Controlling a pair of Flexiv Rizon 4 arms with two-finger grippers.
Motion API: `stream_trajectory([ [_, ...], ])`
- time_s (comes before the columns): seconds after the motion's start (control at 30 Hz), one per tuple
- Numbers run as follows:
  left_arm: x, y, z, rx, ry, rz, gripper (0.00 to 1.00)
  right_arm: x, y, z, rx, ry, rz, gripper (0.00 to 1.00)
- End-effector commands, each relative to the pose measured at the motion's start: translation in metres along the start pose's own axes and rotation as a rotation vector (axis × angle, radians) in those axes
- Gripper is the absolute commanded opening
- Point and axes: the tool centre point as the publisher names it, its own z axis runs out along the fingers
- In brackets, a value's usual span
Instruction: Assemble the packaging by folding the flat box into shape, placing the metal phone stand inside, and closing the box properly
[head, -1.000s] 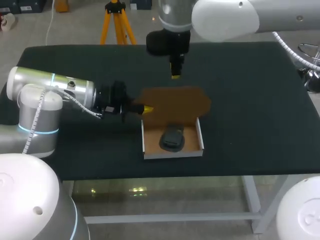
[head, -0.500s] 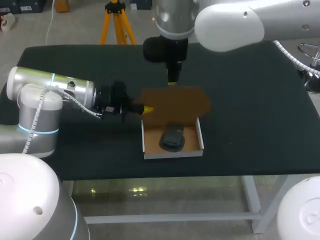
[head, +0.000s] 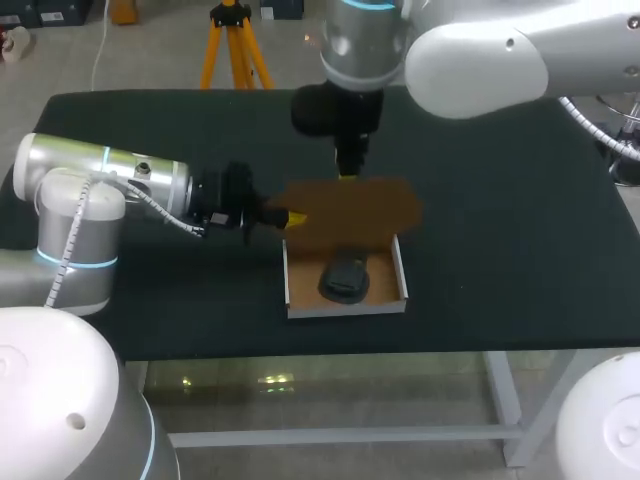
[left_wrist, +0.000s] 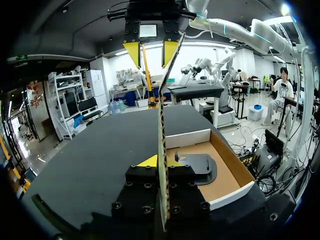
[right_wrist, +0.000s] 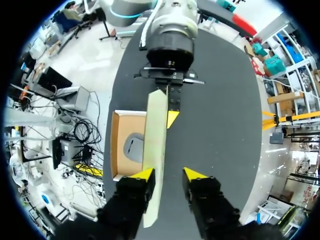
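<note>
**Lid upright, held at one end, stand in the tray**

The black table (head: 520, 200) carries the box (head: 288, 282) near the middle of its near edge. The box's long side runs parallel to that edge.

The brown lid (head: 360, 210) rises from the box's far wall, and its long axis follows the same line. From the head view we could take the lid for a flat panel behind the box. Our left wrist view looks along it edge-on and shows it standing upright, with the open box on its near side.

The dark phone stand (head: 345, 278) lies flat on the box floor, about the middle.

Our left gripper (head: 293, 217) comes in level from the table's left edge. It is clamped on the lid's left end, one finger on each face.

Our right gripper (head: 348, 172) hangs tip-down by the lid's top edge. Our right wrist view shows what the head view hides. Its fingers (right_wrist: 192, 175) are spread, and both are on the lid's far side, the nearer one close to it, so it grips nothing.
</note>
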Motion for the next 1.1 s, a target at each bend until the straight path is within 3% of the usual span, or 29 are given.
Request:
stream_trajectory([
  [0.03, 0.0, 0.0, 0.0, 0.001, 0.0, 0.001, 0.0, 0.006, -0.002, 0.002, -0.007, -0.006, -0.003, 0.4],
  [0.57, 0.0, 0.0, 0.0, 0.001, 0.0, 0.001, 0.0, 0.014, 0.004, 0.019, -0.002, 0.037, -0.023, 0.45],
  [1.1, 0.0, 0.0, 0.0, 0.001, 0.0, 0.001, 0.0, 0.009, 0.006, 0.034, -0.007, 0.102, -0.038, 0.48],
])
